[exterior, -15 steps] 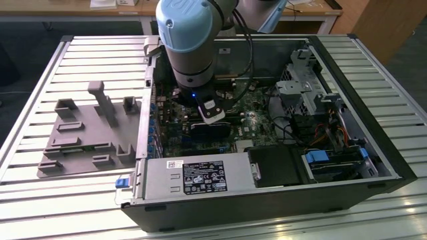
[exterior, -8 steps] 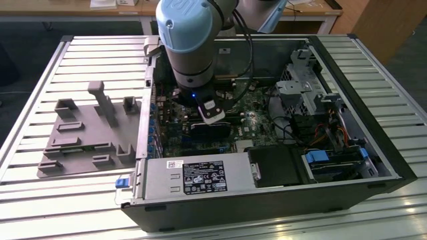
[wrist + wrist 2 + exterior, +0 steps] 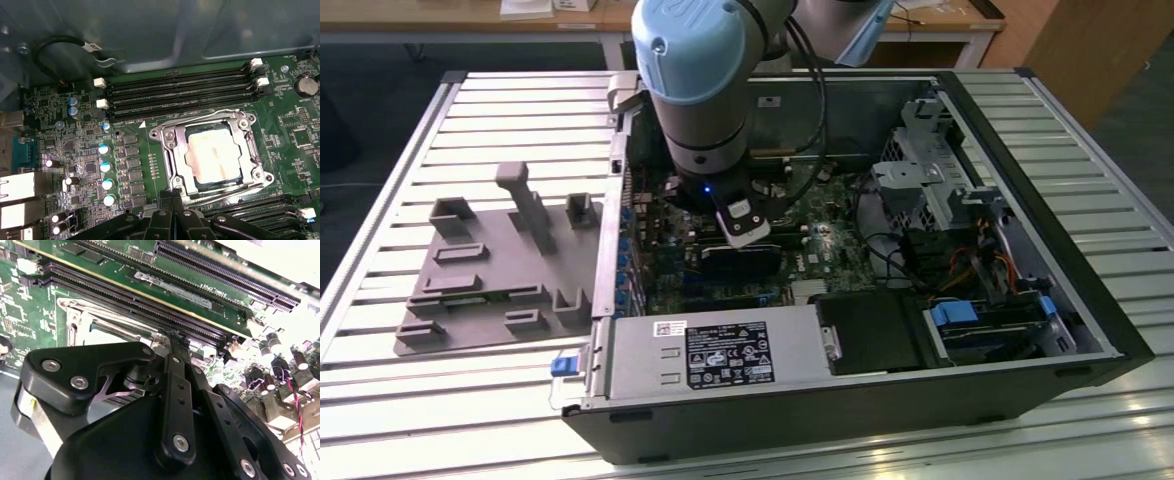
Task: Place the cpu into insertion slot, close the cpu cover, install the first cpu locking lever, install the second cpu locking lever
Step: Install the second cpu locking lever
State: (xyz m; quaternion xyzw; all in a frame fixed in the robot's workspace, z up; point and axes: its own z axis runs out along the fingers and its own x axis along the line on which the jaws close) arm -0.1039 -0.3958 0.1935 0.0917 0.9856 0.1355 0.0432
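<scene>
The arm (image 3: 707, 90) reaches down into an open computer case (image 3: 854, 400) that lies on a slatted metal surface (image 3: 400, 330); a grey plastic holder (image 3: 500, 270) sits on that surface, to the exterior view's left of the case.

In the first wrist view the cpu (image 3: 214, 151) lies flat inside the insertion slot (image 3: 212, 155) on the green board (image 3: 75, 150); its pale metal top shows through the hole in the middle of the cpu cover (image 3: 172, 150); the cover is down flat around the chip, like a shiny frame; long black memory slots (image 3: 180, 87) run beside the slot.

The end effector (image 3: 172, 200) is low over the board, right at the edge of the cover; its black fingers (image 3: 179, 210) come together to a thin tip there, pressed close with no gap between them; nothing is pinched in them. In the second wrist view the tip (image 3: 176, 340) sits by the silver frame (image 3: 95, 322), next to the memory slots (image 3: 150, 295).
</scene>
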